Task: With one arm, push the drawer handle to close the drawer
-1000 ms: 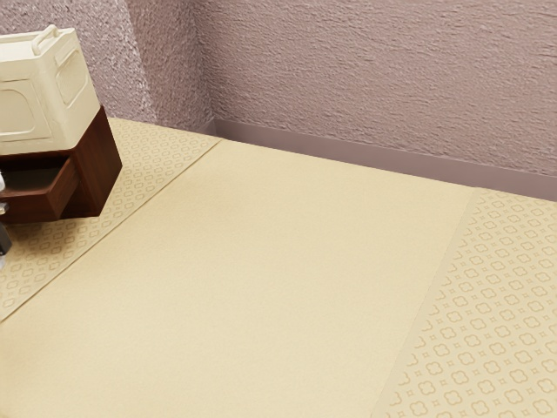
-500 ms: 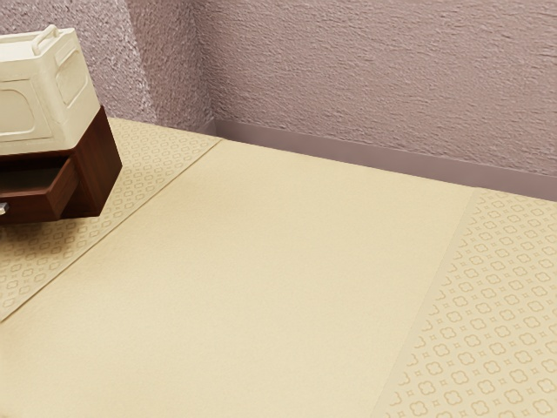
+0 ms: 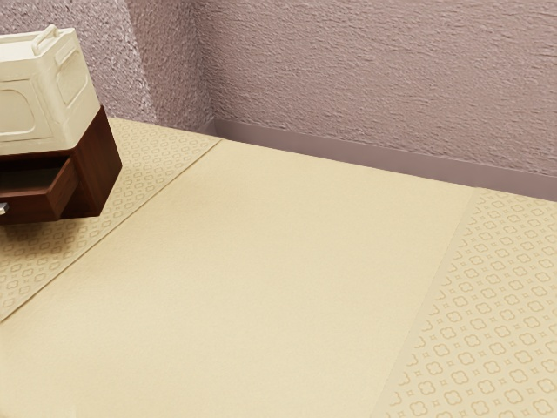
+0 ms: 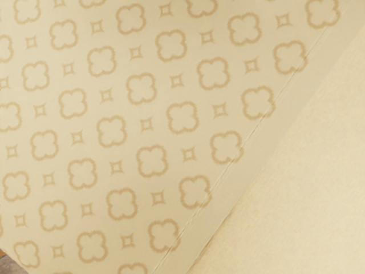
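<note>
Jutting open, the dark-brown wooden drawer (image 3: pixel 33 206) bore its silvery metal handle (image 3: pixel 3 209) outermost, but I couldn't tell the claw's direction from it, or whether it was clenched.

Hanging above the quatrefoil-patterned border of the tablecloth (image 4: pixel 128 151) and apart from it, with the hand faced down toward that border and turned at a slant to its long straight edge.
</note>
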